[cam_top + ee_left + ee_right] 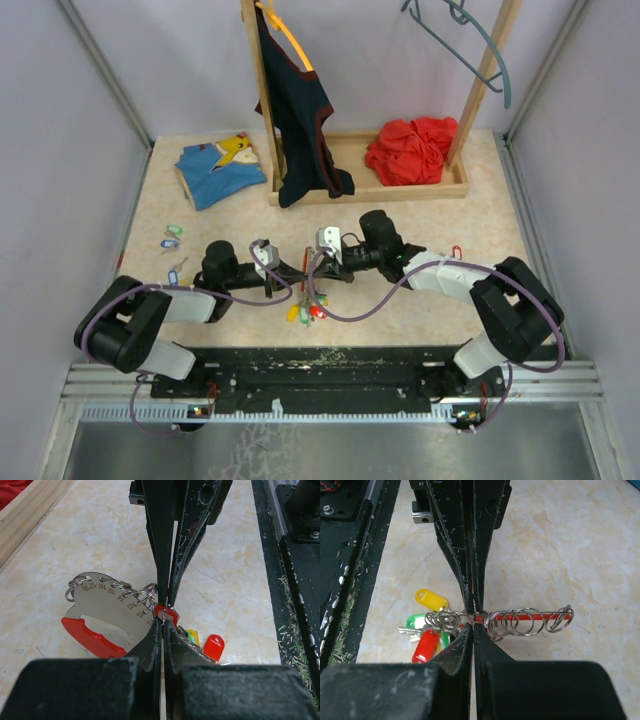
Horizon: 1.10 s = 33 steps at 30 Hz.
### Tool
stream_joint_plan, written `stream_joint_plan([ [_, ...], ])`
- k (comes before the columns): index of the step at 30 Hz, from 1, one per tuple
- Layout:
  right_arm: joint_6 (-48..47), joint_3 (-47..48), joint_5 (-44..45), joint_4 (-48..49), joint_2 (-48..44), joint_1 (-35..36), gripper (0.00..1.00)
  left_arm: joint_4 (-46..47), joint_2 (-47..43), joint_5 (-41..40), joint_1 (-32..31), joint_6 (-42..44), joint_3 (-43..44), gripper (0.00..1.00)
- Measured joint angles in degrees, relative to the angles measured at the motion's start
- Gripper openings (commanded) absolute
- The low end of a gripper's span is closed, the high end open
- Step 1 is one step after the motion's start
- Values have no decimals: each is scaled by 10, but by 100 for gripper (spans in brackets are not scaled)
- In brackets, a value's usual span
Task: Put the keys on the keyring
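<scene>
**Left gripper (162, 625) and right gripper (472, 627) pinch the keyring (107, 605)**

I see both claws pressed together, tip to tip, at the middle of the table (480, 225), clamping the keyring's edge. Tagged keys (426, 642) bunch by its rings, just on the near side of the tips. Well apart at the left lie loose keys (172, 234).

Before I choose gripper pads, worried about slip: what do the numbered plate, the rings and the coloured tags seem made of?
The numbered plate looks like brushed metal: dull silver with engraved digits. The rings are probably steel wire: thin bright coils with glints. The yellow tag and red tag appear to be glossy plastic, smooth with soft highlights.
</scene>
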Motion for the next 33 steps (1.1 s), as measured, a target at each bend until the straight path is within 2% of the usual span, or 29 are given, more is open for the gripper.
stream_joint_plan([
  [33,16,0,17,18,0,0,0,2,0,2,0,-2,0,0],
])
